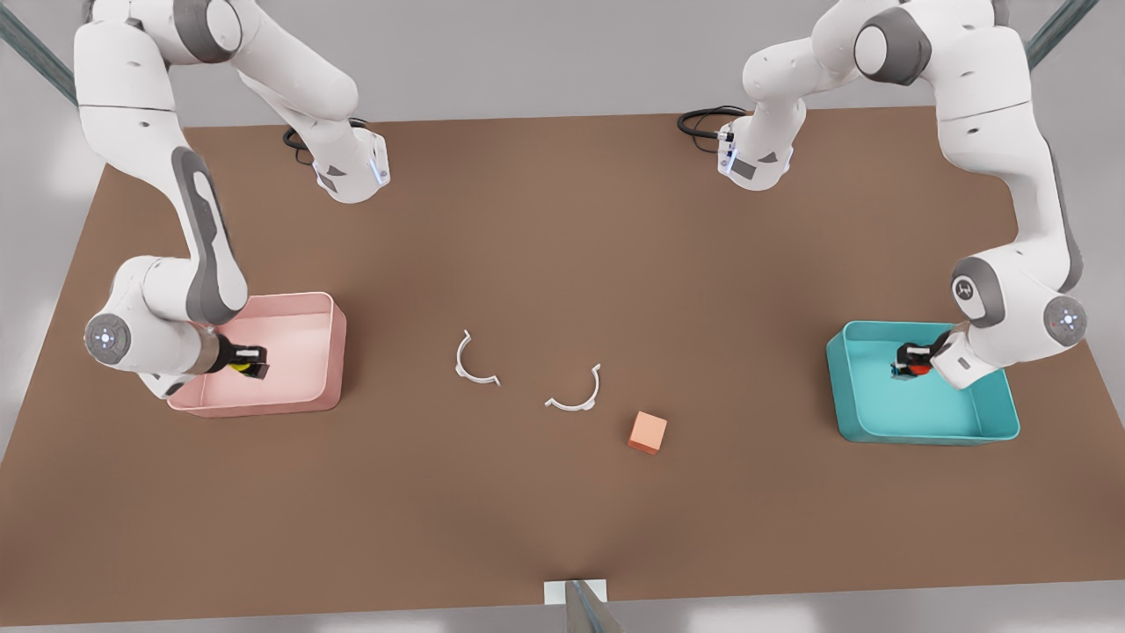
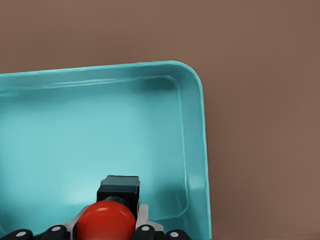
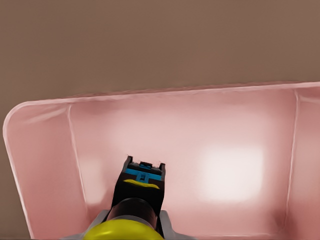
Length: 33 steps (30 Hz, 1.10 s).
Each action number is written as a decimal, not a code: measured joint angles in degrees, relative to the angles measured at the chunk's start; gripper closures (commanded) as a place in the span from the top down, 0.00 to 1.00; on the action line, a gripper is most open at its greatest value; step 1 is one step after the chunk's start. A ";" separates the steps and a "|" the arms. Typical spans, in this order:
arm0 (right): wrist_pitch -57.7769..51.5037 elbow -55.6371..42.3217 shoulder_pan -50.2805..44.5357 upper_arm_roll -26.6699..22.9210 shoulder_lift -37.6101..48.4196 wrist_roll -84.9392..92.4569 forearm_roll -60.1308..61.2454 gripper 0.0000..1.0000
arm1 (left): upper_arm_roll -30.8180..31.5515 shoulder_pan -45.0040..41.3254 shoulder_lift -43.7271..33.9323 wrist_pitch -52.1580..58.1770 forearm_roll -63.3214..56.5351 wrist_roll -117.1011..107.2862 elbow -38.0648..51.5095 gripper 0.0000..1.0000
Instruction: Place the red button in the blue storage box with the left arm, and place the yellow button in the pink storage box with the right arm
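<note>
In the front view the blue storage box point(image 1: 923, 432) sits at the right and the pink storage box point(image 1: 338, 352) at the left. My left gripper point(image 1: 905, 362) reaches down into the blue box point(image 2: 196, 125), shut on the red button point(image 1: 919, 369). The left wrist view has the red cap point(image 2: 106, 224) between the fingers point(image 2: 143, 216), close above the teal floor. My right gripper point(image 1: 255, 362) is inside the pink box point(image 3: 45, 165), shut on the yellow button point(image 1: 239, 366). Its yellow cap point(image 3: 125, 231) faces up and its black base points at the pink floor.
An orange-pink cube point(image 1: 647, 432) lies on the brown table point(image 1: 562, 220) right of centre. Two white curved clips point(image 1: 475, 360) point(image 1: 576, 394) rest near the middle. Black cables point(image 1: 703, 119) lie at the back edge, and a small stand point(image 1: 576, 602) sits at the front edge.
</note>
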<state>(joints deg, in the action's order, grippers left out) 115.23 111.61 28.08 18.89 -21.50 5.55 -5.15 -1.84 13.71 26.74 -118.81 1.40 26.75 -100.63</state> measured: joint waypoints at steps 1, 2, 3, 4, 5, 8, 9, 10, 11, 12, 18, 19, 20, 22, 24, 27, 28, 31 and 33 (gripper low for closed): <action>0.50 -0.02 0.19 -0.05 -2.23 0.69 -0.92 0.47 | 0.00 0.00 1.18 -0.70 0.01 1.16 0.11 0.55; 0.89 0.09 0.35 -0.05 -3.82 1.32 -1.67 0.48 | 0.00 0.00 2.04 -1.36 0.07 2.28 0.17 0.57; 1.14 0.38 0.43 -0.05 -4.62 1.84 -2.24 0.48 | 0.00 0.00 2.84 -1.97 0.11 3.34 0.20 0.57; 1.21 0.58 0.28 0.00 -4.81 2.30 -2.69 0.48 | 0.00 0.00 3.64 -2.60 0.15 4.35 0.21 0.60; 1.27 1.08 0.21 0.07 -4.68 2.74 -3.06 0.48 | 0.00 -0.05 4.33 -3.15 0.20 5.30 0.22 0.61; 1.78 4.55 0.10 0.19 -4.14 3.54 -4.58 0.56 | 0.00 -0.08 5.82 -4.75 0.33 7.87 0.24 1.00; 2.14 4.89 0.17 0.23 -4.71 3.59 -5.86 0.67 | 0.00 -0.08 6.00 -5.19 0.37 8.62 0.23 1.00; 2.44 5.09 0.22 0.22 -5.19 3.61 -6.82 0.86 | 0.00 -0.09 6.09 -5.56 0.40 9.33 0.23 1.00; 2.68 5.15 0.28 0.24 -5.49 3.61 -7.58 0.97 | -0.01 -0.12 6.06 -5.85 0.43 9.99 0.23 1.00; 2.87 5.18 0.34 0.25 -5.64 3.62 -8.14 0.99 | -0.01 -0.17 5.54 -6.00 0.45 10.57 0.23 1.00; 3.26 2.84 0.46 0.80 -5.15 3.73 -9.55 1.00 | 0.99 -3.06 -6.17 -2.51 2.11 10.03 2.41 1.00; 2.60 -1.15 0.33 2.26 -5.07 3.76 -9.64 1.00 | 1.02 -4.52 -7.37 -1.05 2.42 8.96 5.45 1.00; 1.38 -6.64 0.16 4.30 -4.96 3.80 -9.71 1.00 | 1.00 -6.17 -8.36 0.60 2.60 7.72 8.05 1.00; -2.28 -18.65 -0.11 9.99 -4.73 3.89 -9.92 1.00 | 0.98 -10.08 -10.57 4.32 1.89 5.01 12.48 1.00; -6.80 -28.00 -1.21 17.32 -3.13 3.58 -11.96 1.00 | 0.91 -14.10 -13.03 8.36 0.66 1.83 14.86 1.00; -14.66 -34.34 -4.15 21.56 2.20 1.71 -11.71 1.00 | 1.08 -17.71 -13.45 13.53 -0.96 -2.82 19.14 1.00; -17.17 -34.98 -11.77 13.56 4.95 1.06 -10.13 1.00 | 1.64 -17.98 -13.50 14.86 -1.42 -4.38 19.80 1.00; -22.63 -34.39 -23.26 -5.11 11.57 -0.59 -2.38 1.00 | 5.17 -17.78 -13.65 18.17 -3.87 -8.96 21.39 1.00; -24.88 -31.04 -24.23 -8.96 14.50 -1.49 -0.07 1.00 | 5.85 -17.65 -13.73 19.71 -4.79 -11.71 21.98 1.00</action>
<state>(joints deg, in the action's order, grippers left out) 90.35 80.57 3.85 9.92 -7.00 4.06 -5.22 4.00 -3.94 13.01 -99.10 -3.39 15.04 -78.64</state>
